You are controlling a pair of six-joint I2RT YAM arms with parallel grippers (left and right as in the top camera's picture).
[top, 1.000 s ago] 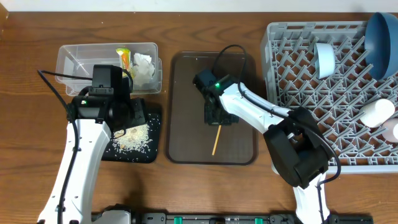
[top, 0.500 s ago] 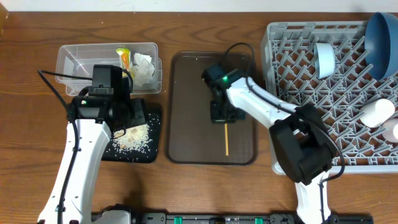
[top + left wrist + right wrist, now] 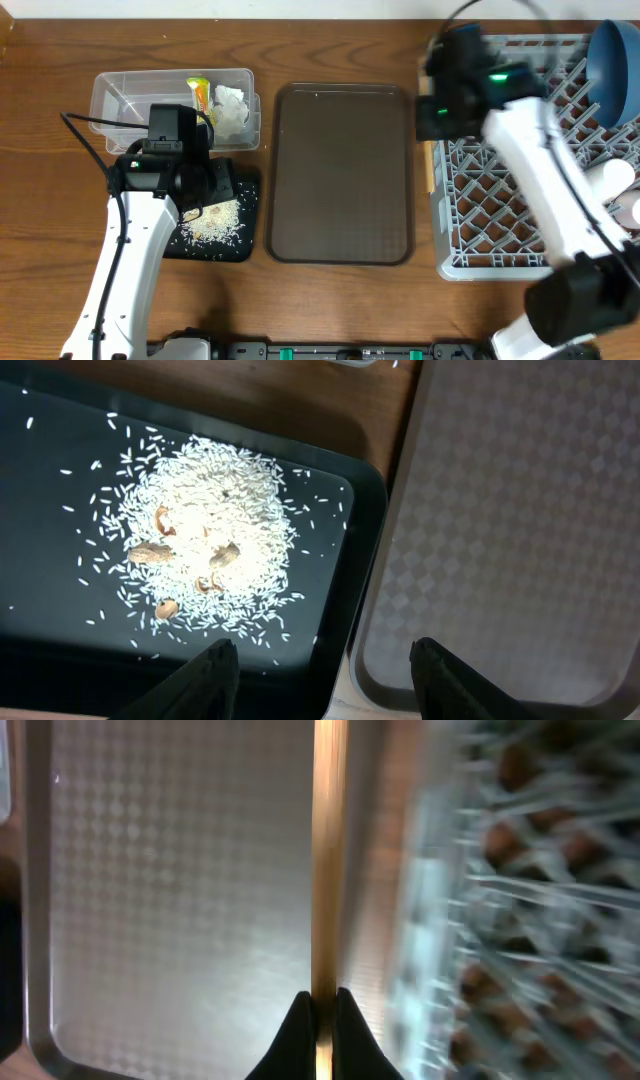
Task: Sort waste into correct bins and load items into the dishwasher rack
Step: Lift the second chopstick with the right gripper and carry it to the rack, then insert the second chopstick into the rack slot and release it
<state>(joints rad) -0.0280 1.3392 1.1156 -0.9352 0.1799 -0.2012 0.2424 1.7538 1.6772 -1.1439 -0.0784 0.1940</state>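
My right gripper [image 3: 433,118] [image 3: 320,1002] is shut on the wooden chopsticks [image 3: 328,850], held above the left edge of the grey dishwasher rack [image 3: 500,225]; their lower end shows in the overhead view [image 3: 431,172]. My left gripper [image 3: 214,186] [image 3: 322,655] is open and empty above the right edge of the black tray [image 3: 345,560], which holds rice scraps [image 3: 212,222] [image 3: 200,540]. The clear tub [image 3: 120,95] holds the yellow-green wrapper [image 3: 200,93] and white tissue [image 3: 232,106]. The rack holds the dark blue bowl [image 3: 615,55], light blue bowl [image 3: 522,95], pale cup [image 3: 607,182] and pink cup [image 3: 632,210].
The brown serving tray [image 3: 340,180] [image 3: 520,510] lies between the black tray and the rack. The rack's upright pegs [image 3: 520,900] are close to the right of the chopsticks.
My right gripper has lifted the chopsticks off the brown tray and carried them right to the rack's left edge. The left arm has not moved.
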